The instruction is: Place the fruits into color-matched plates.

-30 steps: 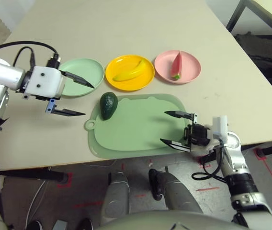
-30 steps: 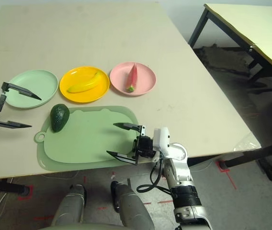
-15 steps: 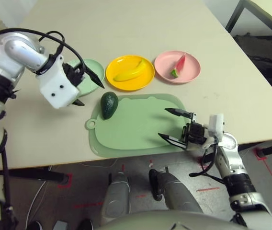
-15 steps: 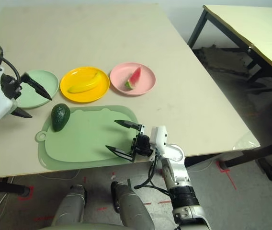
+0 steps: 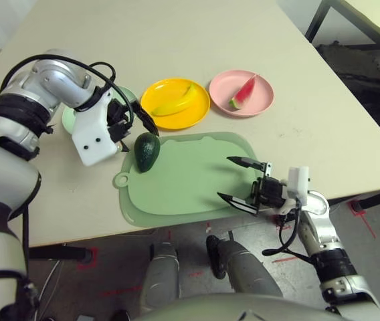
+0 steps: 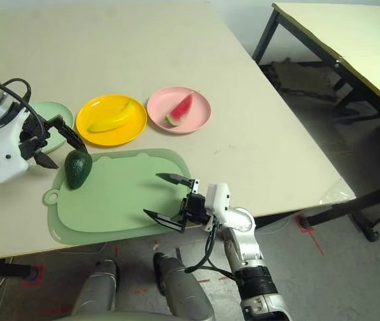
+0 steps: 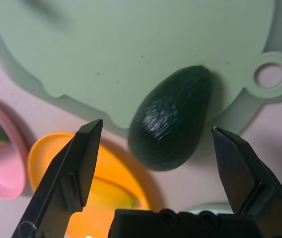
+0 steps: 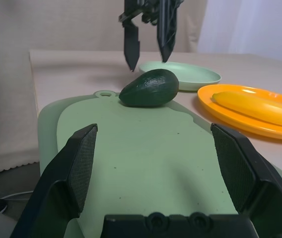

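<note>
Closest to the edge, the right pincer (image 5: pixel 242 181) idles low over the near side of the cutting mat (image 5: pixel 190 180), fingers spread wide, holding nothing. Further in, the left pincer (image 6: pixel 55 142) hangs tipped down over the avocado (image 5: pixel 146 150), jaws wide apart and empty. The avocado lies on the mat's far left corner by the hanging loop, half over the rim. To do this well, I'd say drop straight down so the fingers straddle the fat middle, close gently on that bumpy skin, then lift clear before swinging to the mint plate (image 6: pixel 56 109) just behind. Beyond, the banana (image 5: pixel 174 102) sits in the yellow plate (image 5: pixel 156 115) and the watermelon wedge (image 5: pixel 241 92) in the pink plate (image 5: pixel 263 100) on the tabletop (image 5: pixel 176 33). The mint plate is largely hidden behind the left arm.
</note>
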